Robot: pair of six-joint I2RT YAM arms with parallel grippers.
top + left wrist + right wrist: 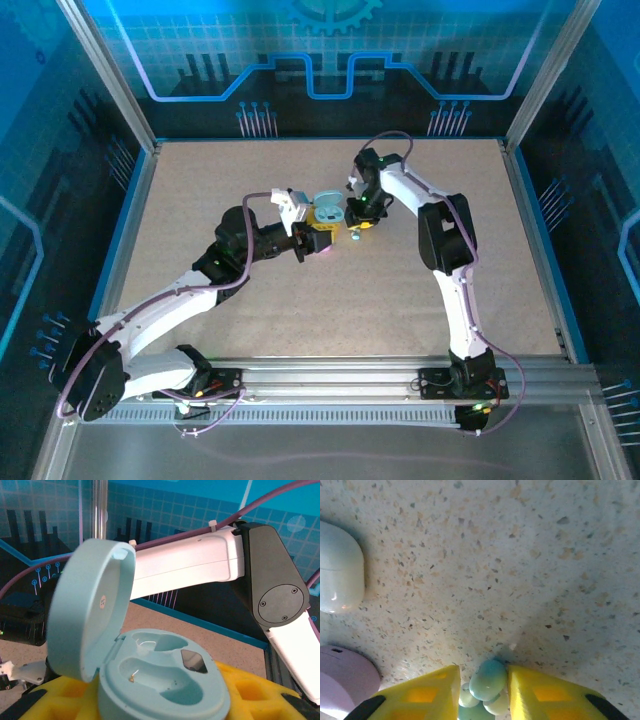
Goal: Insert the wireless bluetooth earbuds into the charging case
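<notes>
Step in hand: grasp the teal earbud, carry it to the open charging case and seat it in a cavity (judged from task + layout).
R claw [483,674]: closing on the teal earbud [489,680]. Yellow pads [425,695] stand on both sides of it, w/ a gap at the left pad; it is still on the table [520,555].
Poor view: the paler lumps just under the bud may be its own stem/tip or other buds; cannot tell.
L claw [155,702]: grasping the charging case [200,700] by its base, w/ lid [90,605] hinged up at left.
Cavities [165,677]: both empty.
Case pos.: in the top view it sits between the two wrists, just beside the R claw.
Other cases: white case [337,575] and purple case [345,685] lie on the table; prob. not targets for a teal bud.
Approach: come in from the open side, away from the lid. It stands tall and would foul the fingers.
Orientation: match bud shape to cavity shape before lowering; the wrong cavity won't seat it.
Grip: bud is small and glossy. Hold firm w/o extra squeeze, or it may squirt out.
Release: let go only once the bud rests in the cavity, w/ the L claw holding the case level.
Risk: pads look wider than a cavity, so a drop from just above may be needed.
</notes>
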